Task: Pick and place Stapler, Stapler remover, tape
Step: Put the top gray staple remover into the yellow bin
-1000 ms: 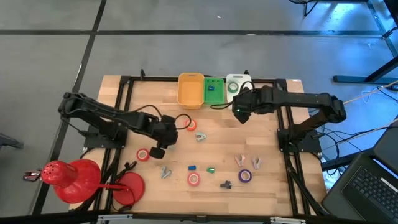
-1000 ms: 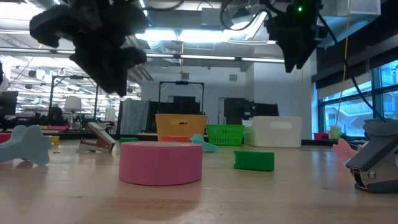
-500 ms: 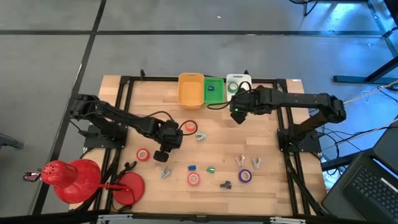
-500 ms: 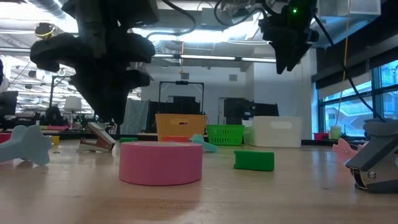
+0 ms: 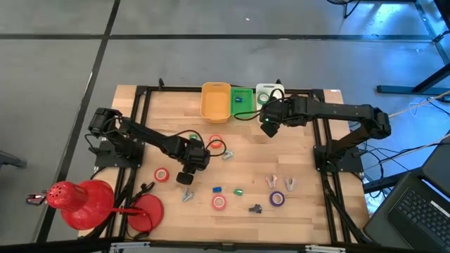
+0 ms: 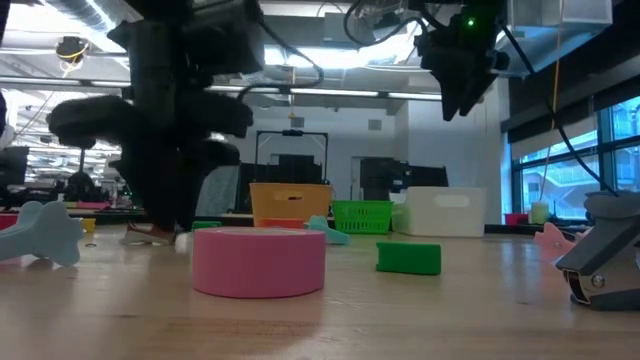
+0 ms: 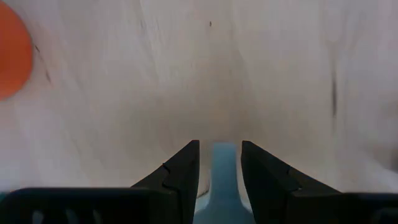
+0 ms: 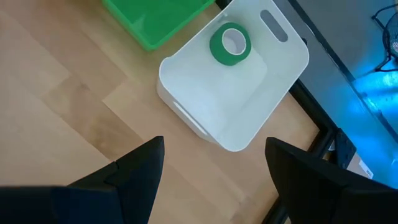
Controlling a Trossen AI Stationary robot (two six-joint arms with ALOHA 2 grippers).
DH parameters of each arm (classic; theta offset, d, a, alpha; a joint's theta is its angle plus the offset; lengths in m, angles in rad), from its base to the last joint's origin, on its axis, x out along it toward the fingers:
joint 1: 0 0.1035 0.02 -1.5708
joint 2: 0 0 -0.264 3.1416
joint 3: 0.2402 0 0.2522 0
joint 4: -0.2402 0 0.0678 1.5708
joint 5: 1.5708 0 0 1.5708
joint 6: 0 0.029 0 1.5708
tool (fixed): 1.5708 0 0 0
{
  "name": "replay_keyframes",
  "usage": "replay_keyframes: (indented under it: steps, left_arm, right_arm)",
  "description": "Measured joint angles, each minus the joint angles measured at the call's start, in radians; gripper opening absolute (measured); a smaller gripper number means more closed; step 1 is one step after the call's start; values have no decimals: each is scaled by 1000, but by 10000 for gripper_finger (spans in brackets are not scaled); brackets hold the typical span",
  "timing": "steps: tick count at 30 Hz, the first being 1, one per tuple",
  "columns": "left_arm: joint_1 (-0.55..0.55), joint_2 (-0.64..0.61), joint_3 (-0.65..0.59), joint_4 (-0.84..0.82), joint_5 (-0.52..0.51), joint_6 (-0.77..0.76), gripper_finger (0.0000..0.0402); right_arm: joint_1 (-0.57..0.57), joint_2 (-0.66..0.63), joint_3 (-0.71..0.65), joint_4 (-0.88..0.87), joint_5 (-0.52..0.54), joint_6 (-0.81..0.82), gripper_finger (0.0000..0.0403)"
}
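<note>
At the table's centre, the left gripper (image 5: 187, 176) has swung toward five o'clock and now straddles the pale-blue plastic staple remover (image 7: 222, 177), jaws part-closed around it but not visibly clamped, while the right gripper (image 5: 268, 128) waits open.

pale matt wooden table top (image 5: 246, 165) with visible grain; glossy white plastic bin (image 8: 239, 93) holding smooth green tape roll (image 8: 229, 43); matt pink tape roll (image 6: 259, 261); green plastic mesh basket (image 6: 362, 216); black metal frame (image 5: 330, 190)

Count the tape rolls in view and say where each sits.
5: green roll in the white bin; red roll mid-table; second red roll left of centre; pink roll front centre; purple roll front right. The arms may hide others.
</note>
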Motion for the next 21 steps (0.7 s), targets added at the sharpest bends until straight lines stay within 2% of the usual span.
replay_keyframes:
  steps: [9,12,17,21]
  left_arm:
    - [0,50,4,-1,-7,-7,101]
    - [0,50,3,0,-12,-7,85]
    - [0,49,3,0,-12,-10,35]
    - [0,49,2,0,-11,-34,35]
  right_arm:
    - [-6,0,0,50,0,-23,281]
    - [-6,0,0,64,0,-43,281]
    - [-6,0,0,74,0,-43,281]
    - [-6,0,0,74,0,-44,281]
